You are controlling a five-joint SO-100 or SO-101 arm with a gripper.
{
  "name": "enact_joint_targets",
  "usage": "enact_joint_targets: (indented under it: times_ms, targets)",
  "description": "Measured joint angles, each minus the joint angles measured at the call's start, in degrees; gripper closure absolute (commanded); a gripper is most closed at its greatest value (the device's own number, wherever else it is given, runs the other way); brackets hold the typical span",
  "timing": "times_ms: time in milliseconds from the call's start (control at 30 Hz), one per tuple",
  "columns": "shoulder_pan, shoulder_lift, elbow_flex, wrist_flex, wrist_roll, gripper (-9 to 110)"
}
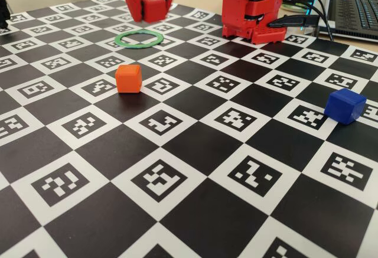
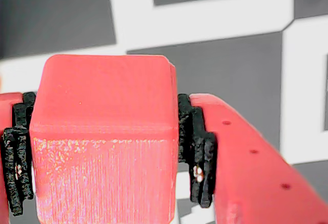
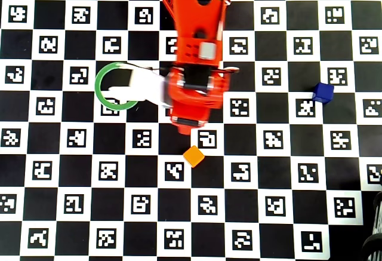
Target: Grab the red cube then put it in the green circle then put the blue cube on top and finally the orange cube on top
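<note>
While lifted clear of the board, tool (image 1: 151, 11) clamps red cube (image 1: 155, 8), green circle (image 1: 139, 38) just beside, orange cube (image 1: 128, 78) nearer camera

From overhead I can't see the red cube; the arm (image 3: 197, 52) covers it and also hides the right part of the green circle (image 3: 101, 94). In my wrist view the red cube (image 2: 102, 142) runs off the bottom edge, and the board shows behind it.

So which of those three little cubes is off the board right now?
The red cube, pinched in the end effector; the orange cube and blue cube sit on the board.
</note>
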Motion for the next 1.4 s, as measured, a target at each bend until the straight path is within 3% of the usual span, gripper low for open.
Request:
enact_joint_targets:
  times_ms: [233,533,967,1400]
  targets:
    - [13.7,3.7,-3.1,7.0,-15.5,97]
    - [25.4,11.3,8.7,3.0,-30.1,97]
    - [28.1,13.4,29.6,-17.8,-35.8,97]
    - [29.7,5.3,31.1,-29.7,-37.0,97]
